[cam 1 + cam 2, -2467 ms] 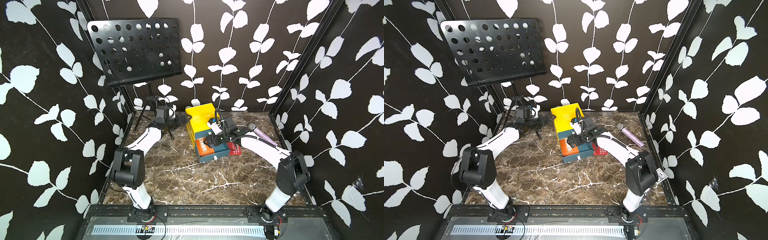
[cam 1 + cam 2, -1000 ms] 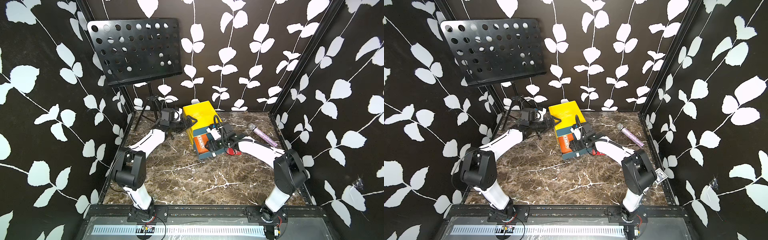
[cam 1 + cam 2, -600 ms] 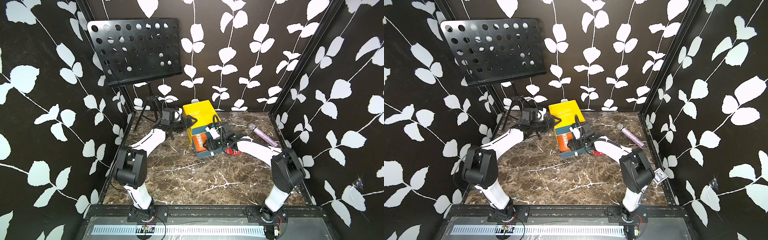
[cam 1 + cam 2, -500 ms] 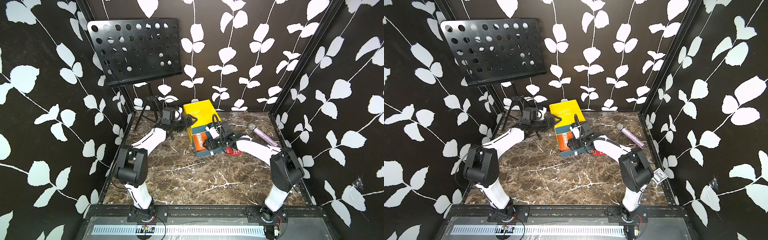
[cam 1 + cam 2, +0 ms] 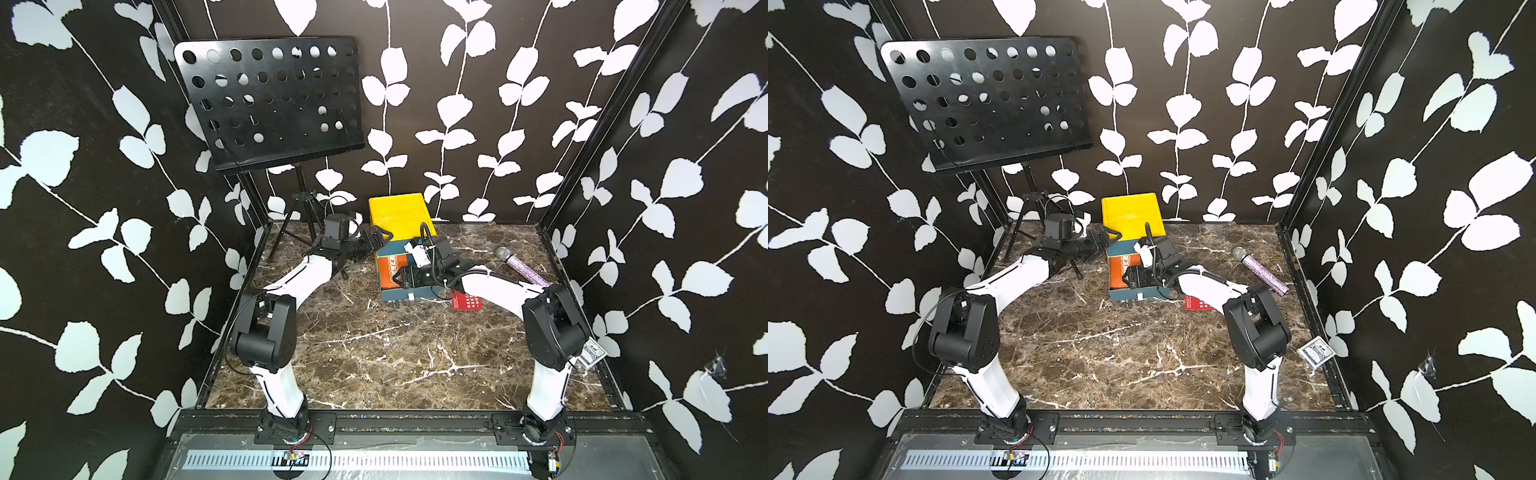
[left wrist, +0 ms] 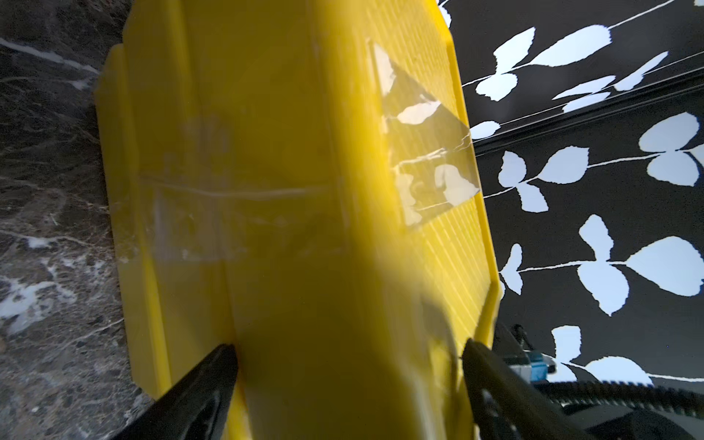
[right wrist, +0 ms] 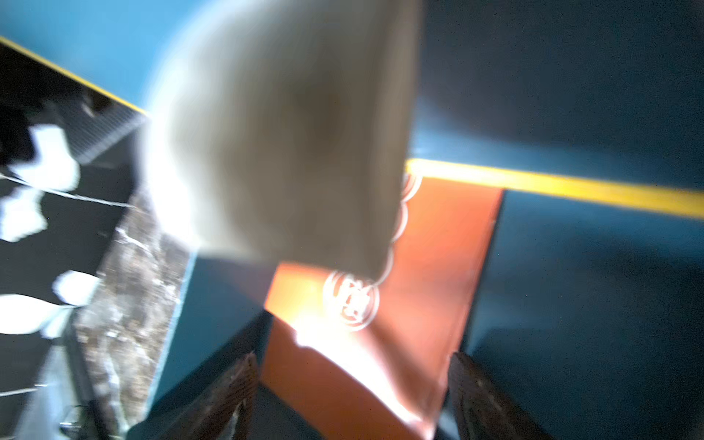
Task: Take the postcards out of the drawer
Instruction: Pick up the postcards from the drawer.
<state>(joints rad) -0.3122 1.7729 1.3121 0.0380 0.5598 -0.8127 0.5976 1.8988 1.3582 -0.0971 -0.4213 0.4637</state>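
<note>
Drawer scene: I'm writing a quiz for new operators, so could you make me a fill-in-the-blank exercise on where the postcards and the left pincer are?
1. The postcard lying in the pulled-out drawer is ____ in colour.
2. The red postcard lies outside the drawer, flat on the marble ____.
3. The left pincer has its jaws either side of the ____ case.
Missing words: orange; table; yellow.

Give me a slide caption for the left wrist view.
Left gripper straddling the taped yellow drawer cabinet on the marble table.
</note>
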